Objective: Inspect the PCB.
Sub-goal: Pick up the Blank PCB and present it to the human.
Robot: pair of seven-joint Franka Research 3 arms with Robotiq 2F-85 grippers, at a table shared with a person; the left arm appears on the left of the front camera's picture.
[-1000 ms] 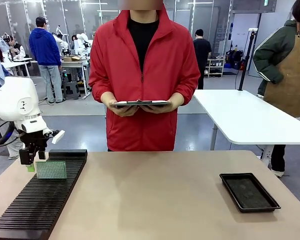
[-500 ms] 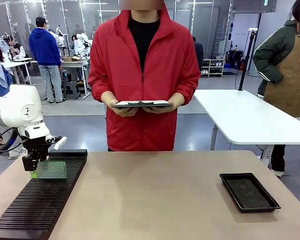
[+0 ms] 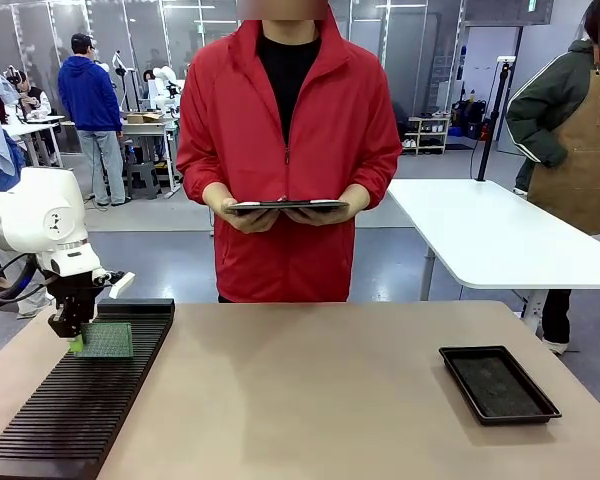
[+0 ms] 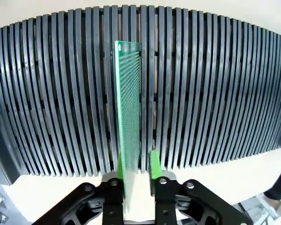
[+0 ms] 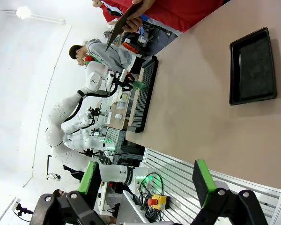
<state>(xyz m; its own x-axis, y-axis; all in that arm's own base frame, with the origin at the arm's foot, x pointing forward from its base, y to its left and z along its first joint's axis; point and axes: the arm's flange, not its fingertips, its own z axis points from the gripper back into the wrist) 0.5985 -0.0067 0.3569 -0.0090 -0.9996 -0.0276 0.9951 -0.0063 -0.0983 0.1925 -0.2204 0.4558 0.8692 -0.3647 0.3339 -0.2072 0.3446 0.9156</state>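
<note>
Green PCB (image 4: 129,117) upright in slotted rack (image 4: 215,93), left gripper (image 4: 136,161) astride its edge, one pad (image 4: 154,161) clear — right gripper (image 5: 145,176) agape

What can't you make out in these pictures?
- Front view: the left pincer at the thin green circuit board is too small to judge its grip.
- Left wrist view: the board's near end is hidden behind the pincer's body.
- Front view: the top of the person's dark clipboard, held edge-on.
- Front view: the shallow black rectangular tray is dark inside, contents unclear.

No writing, label, brand, number or sign is legible on anything.
</note>
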